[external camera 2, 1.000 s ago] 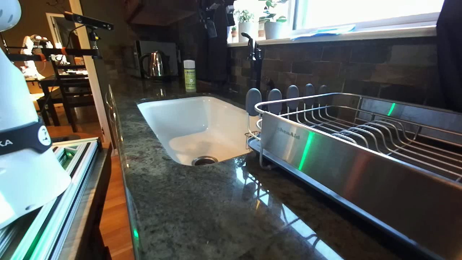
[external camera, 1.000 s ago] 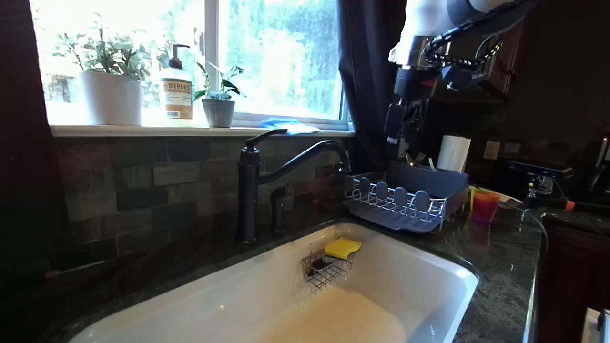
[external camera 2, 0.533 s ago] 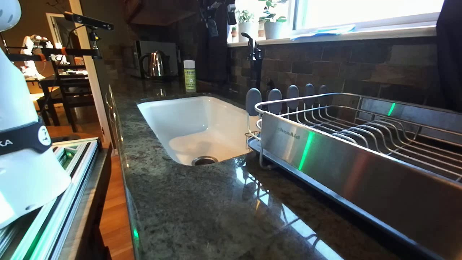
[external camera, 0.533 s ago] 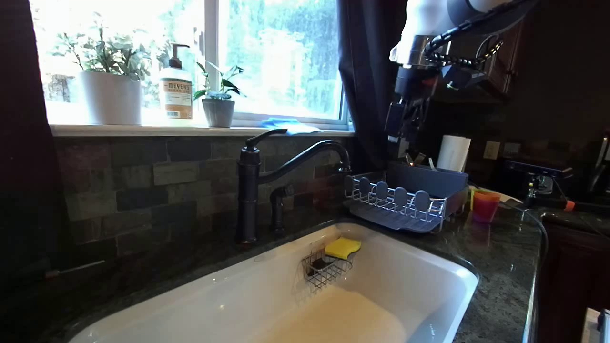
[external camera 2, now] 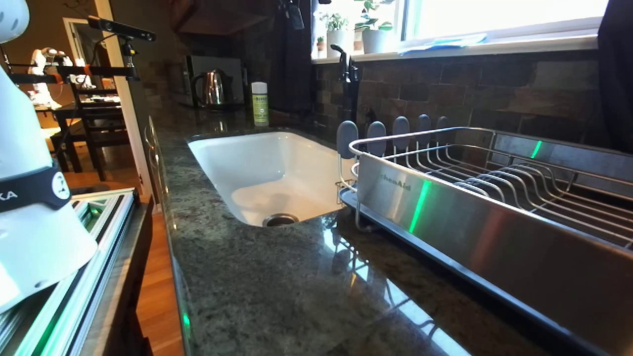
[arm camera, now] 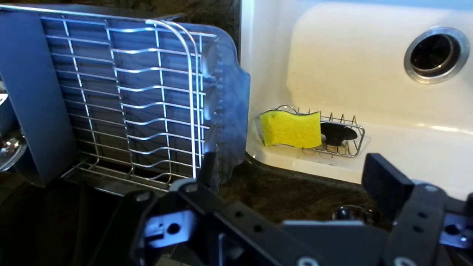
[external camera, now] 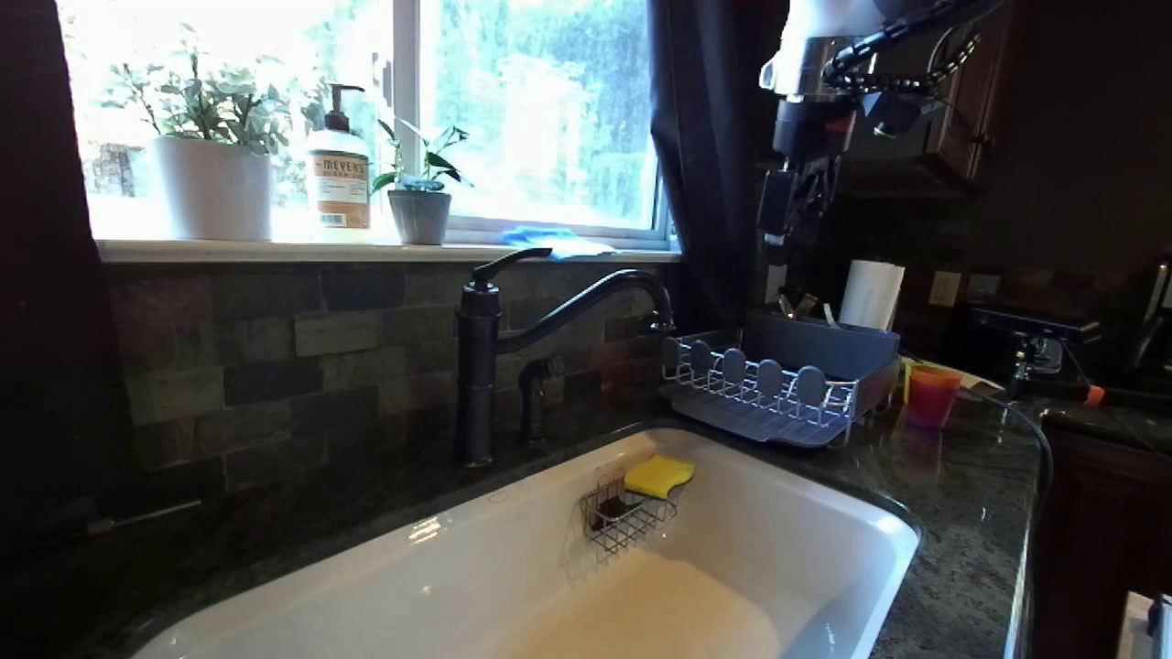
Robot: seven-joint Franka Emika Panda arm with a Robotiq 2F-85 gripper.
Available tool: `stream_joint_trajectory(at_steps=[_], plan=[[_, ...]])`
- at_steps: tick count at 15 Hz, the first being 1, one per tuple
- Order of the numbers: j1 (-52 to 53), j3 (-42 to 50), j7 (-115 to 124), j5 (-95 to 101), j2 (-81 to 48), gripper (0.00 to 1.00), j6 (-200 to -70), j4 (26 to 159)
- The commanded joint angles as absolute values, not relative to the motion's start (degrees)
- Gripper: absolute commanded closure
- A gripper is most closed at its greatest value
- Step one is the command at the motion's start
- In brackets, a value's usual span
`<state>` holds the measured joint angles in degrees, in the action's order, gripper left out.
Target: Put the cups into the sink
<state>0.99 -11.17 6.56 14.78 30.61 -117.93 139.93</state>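
Observation:
A reddish-pink cup (external camera: 932, 399) stands on the dark counter beyond the dish rack in an exterior view. A yellow-green edge (external camera: 907, 377) shows behind it, mostly hidden. No cup shows in the wrist view. The white sink (external camera: 778, 503) shows in both exterior views (external camera 2: 242, 155) and in the wrist view (arm camera: 351, 48), with no cup seen in it. My gripper (external camera: 795, 229) hangs high above the dish rack. In the wrist view my gripper (arm camera: 295, 171) is open, its fingers wide apart with nothing between them.
The wire dish rack (external camera: 778, 384) stands beside the sink. A yellow sponge (arm camera: 292, 128) lies in a wire caddy on the sink wall. The dark faucet (external camera: 478, 384) rises behind the sink. A paper roll (external camera: 872, 293) stands behind the rack.
My gripper has risen and shifted slightly right in an exterior view. It has moved up, almost out of the frame, in an exterior view. The cup has not moved.

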Motion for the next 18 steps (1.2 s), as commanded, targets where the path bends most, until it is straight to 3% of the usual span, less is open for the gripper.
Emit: stream_joint_trajectory(at_steps=[1,10,18], plan=[[1.7,-10.6,6.2,16.0,31.1,0.00,-111.3,138.1],[1.9,-9.4,4.7,18.9,31.3,0.00,-105.2,137.3],[-2.1,4.0,-8.9,19.2,30.4,0.00,-110.1,138.5]])
